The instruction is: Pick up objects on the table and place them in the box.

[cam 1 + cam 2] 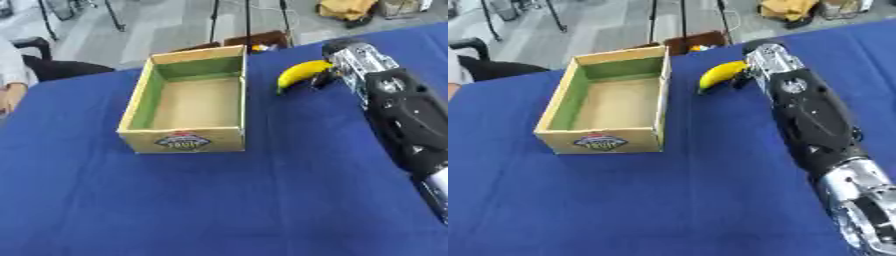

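Right hand [337, 67] at a banana [302, 74] beside an empty box [186, 100] on a blue-covered bench [262, 200].

Reaches in from the right along the far part of the bench, meeting the banana's right end; cannot tell whether spread, pressed together or pinching, since the wrist hides the fingers. Lies just right of the box's far right corner, apparently resting on the cloth, not yet lifted. Shows a bare cardboard floor inside green walls: nothing placed so far, so the task appears to stand at its first pick, with lift, carry and release all left. Offers a short leftward path over the box's right wall, with wide open cloth in front and to the near side; far bench edge close behind the banana. No left hand in either view.
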Controlling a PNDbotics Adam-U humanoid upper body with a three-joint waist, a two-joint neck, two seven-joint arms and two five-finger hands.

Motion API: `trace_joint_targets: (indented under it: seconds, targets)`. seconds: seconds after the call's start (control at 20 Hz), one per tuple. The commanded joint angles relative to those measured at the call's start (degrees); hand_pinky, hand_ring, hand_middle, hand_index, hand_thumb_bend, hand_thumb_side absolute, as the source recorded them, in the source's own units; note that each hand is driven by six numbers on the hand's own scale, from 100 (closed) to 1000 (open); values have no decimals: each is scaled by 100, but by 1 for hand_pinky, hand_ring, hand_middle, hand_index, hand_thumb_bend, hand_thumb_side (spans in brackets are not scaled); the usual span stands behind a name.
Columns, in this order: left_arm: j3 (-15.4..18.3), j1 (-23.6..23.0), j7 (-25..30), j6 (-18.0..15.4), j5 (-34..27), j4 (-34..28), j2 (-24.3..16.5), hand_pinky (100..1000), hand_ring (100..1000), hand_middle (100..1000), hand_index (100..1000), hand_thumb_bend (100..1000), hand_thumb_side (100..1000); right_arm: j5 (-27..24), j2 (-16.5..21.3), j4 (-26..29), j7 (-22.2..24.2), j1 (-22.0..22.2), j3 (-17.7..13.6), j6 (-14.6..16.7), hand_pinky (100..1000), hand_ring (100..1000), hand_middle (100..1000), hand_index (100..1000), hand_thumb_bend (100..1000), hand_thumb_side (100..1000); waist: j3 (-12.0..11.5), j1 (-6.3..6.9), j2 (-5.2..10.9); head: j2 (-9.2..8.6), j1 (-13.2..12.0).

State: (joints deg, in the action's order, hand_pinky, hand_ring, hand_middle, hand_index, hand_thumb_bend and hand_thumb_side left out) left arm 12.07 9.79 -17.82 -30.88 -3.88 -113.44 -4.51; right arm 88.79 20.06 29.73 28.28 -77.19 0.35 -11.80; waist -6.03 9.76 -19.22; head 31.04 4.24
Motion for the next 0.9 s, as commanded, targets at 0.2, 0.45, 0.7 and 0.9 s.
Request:
trace_joint_targets:
  seconds: [0.2, 0.45, 0.7, 0.9]
  targets:
    - [-19, 35, 42, -16, -25, -115, 0, 251, 782, 785, 708, 100, 835, -166, 123, 160, -314, -93, -35, -53, 929, 1000, 1000, 1000, 100, 534, -24, 6, 55, -115, 37]
    - [-22, 37, 55, -20, -22, -115, 22, 249, 784, 787, 708, 100, 833, -226, 150, 147, -440, -96, -69, -79, 914, 1000, 1000, 1000, 100, 536, -6, 29, 15, -123, 55]
    - [-31, 38, 67, -22, -22, -115, 38, 246, 786, 788, 708, 100, 833, -262, 162, 120, -426, -109, -68, -89, 908, 1000, 997, 1000, 100, 541, -2, 44, -20, -127, 71]
    - [-33, 41, 73, -29, -26, -115, 34, 246, 786, 788, 708, 100, 832, -283, 164, 88, -371, -124, -61, -87, 907, 1000, 998, 1000, 100, 562, -9, 44, -33, -129, 65]
